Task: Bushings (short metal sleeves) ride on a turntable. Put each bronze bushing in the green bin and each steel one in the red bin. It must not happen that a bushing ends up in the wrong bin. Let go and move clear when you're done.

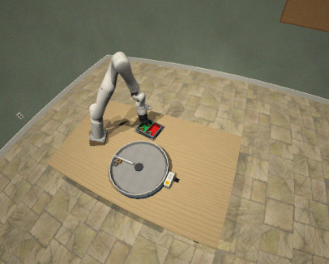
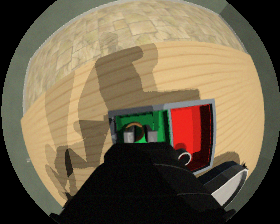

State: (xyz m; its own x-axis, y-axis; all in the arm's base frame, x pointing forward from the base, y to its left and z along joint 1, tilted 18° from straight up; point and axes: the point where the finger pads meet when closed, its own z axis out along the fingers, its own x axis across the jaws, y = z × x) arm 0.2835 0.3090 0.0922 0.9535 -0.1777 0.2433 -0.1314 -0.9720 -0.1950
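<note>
I see my gripper (image 1: 143, 119) partly closed over the green bin (image 1: 143, 129); whether it grips anything, I cannot tell; a bushing (image 2: 185, 157) lies in the red bin (image 2: 191, 128).

Wooden table top (image 1: 202, 194) rests on a stone-tiled floor (image 1: 279, 134). Grey-green wall (image 1: 162, 28) behind, a small white outlet (image 1: 19, 116) low on it. Brown panel (image 1: 308, 14) at upper right corner.

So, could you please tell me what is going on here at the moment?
The arm's hand hangs over the two-part bin, above its green side. Its fingers are partly closed, but what, if anything, they hold is hidden. On the turntable, several bushings sit near the left rim.
</note>
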